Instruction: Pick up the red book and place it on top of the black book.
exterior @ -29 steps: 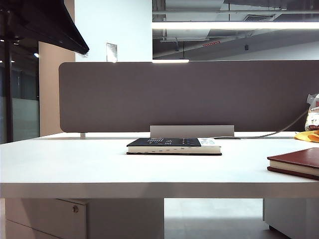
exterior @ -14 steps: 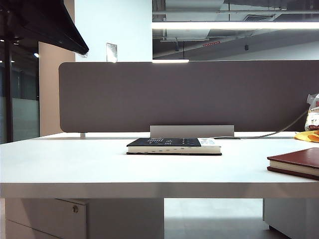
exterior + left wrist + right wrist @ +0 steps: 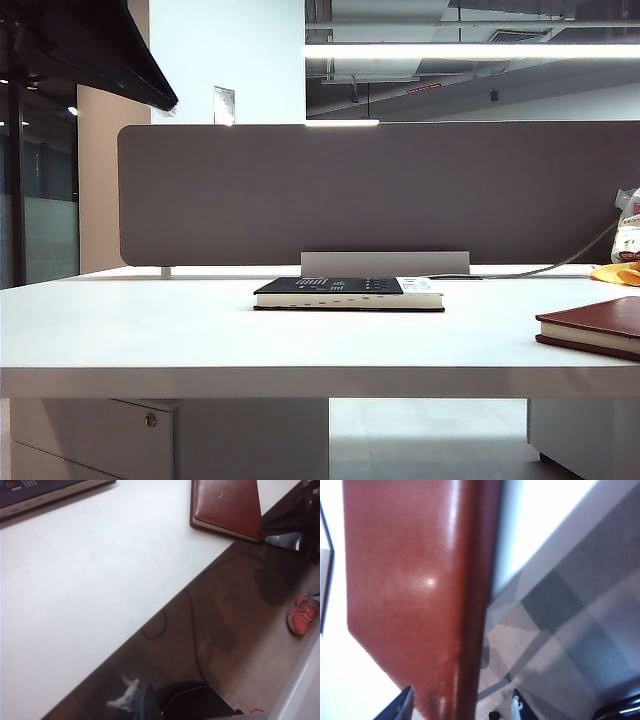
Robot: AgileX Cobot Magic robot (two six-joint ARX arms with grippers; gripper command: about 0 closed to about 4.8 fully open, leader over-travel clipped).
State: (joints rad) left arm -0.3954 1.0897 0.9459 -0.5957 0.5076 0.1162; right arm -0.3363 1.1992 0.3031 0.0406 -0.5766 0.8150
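Red book (image 3: 415,590) fills the right wrist view, cover up, blurred, very close to the lens. Right pincer (image 3: 462,707) sits right at the book's near corner, two dark fingertips (image 3: 404,705) showing either side of the spine edge, spread wide and straddling it; contact cannot be told from the blur. Book lies flat on the white bench (image 3: 200,335) at the right near corner, cream page edges visible in the exterior view (image 3: 592,330), partly cut off by the frame edge. In the left wrist view the same book (image 3: 227,507) reaches the bench edge, a dark arm part (image 3: 290,522) just beside its corner.

Left pincer (image 3: 197,705) shows only as a dark shape off the near bench edge, over the floor; pressed together, empty.

Black book (image 3: 348,293) flat in the bench middle, well apart to the left of the red one, light markings on cover and spine; its edge shows in the left wrist view (image 3: 45,492).

Grey partition (image 3: 380,190) behind, far side. Cable (image 3: 192,625) and red shoe (image 3: 302,615) on the floor.
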